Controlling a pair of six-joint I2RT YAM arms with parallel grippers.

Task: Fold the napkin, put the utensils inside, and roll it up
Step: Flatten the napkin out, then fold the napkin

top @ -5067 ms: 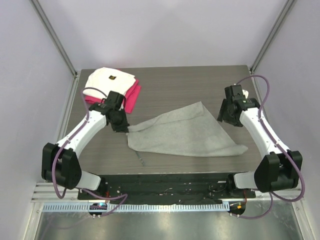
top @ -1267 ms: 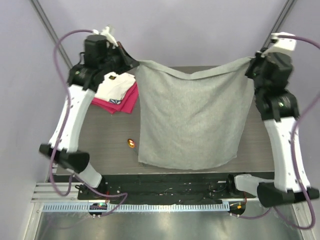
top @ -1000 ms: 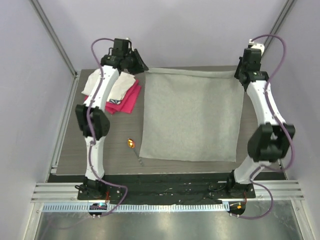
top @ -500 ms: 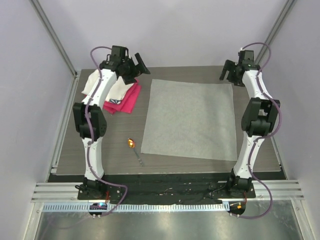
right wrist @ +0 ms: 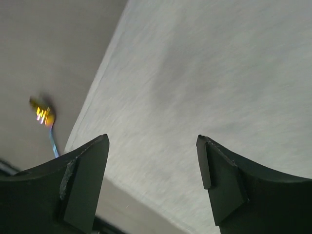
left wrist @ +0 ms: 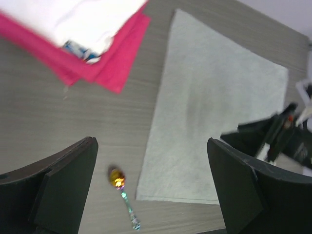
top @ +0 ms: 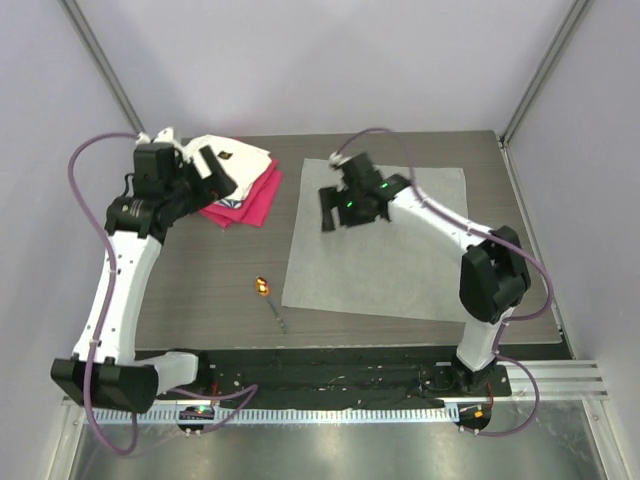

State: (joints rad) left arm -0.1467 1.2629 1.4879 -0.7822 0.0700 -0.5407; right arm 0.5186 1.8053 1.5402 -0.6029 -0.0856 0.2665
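Napkin [top: 385, 240]: laid out flat in a single layer, filling the table [top: 200, 300] from centre out toward 3 o'clock, no fold in it yet. Utensil [top: 268, 298]: lying on bare wood just off the napkin's near-left corner, around 8 o'clock, orange end pointing to 11, not touching the cloth.

Reads as the very start of the fold step, with loading and rolling all to come. Next move probably calls for getting low on one edge, pinching just that one layer at a corner per gripper, then carrying it over evenly to the opposite edge. Worth watching for a skewed fold.

Left gripper [top: 210, 172]: jaws wide apart, holding nothing, hanging high at 10 o'clock over the white cloth [top: 235, 158] and magenta cloth [top: 252, 198], wrist tipped down toward the utensil and the napkin's left edge.

Right gripper [top: 328, 208]: jaws apart too, empty, arm reaching across the napkin toward 9 o'clock, elbow out at 3, fingers hovering above the cloth's left half. Blurry wrist view, so no call on exact height.
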